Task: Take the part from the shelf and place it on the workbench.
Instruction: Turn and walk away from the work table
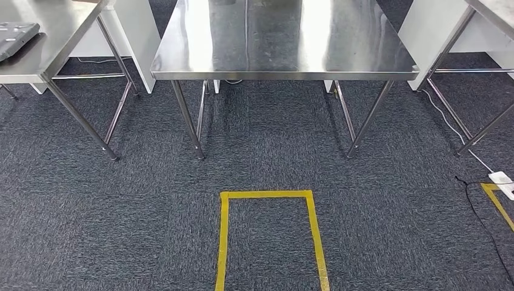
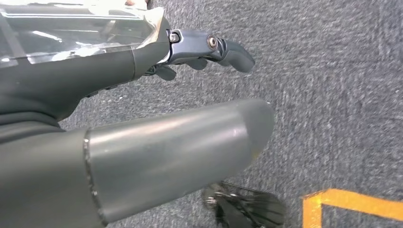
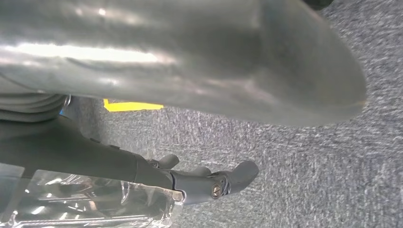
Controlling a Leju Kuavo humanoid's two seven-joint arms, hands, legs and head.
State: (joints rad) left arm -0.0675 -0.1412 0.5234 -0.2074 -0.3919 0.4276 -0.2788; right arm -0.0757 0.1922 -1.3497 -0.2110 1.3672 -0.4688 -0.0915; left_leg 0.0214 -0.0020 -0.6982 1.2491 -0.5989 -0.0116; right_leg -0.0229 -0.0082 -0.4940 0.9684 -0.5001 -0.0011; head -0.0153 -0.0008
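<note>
Both hands hung over the carpet (image 1: 121, 212), the left hand (image 2: 157, 123) and right hand (image 3: 190, 95) each with fingers loosely apart, holding nothing. The steel table (image 1: 285, 36) stood ahead.

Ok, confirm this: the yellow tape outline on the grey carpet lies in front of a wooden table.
Not wooden: the head view shows the yellow tape outline on the grey carpet lying in front of a shiny stainless-steel table.

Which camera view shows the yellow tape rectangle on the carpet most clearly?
The head view: the yellow tape rectangle shows three sides in front of the steel table. The left wrist view shows one corner of yellow tape; the right wrist view shows a short piece.
</note>
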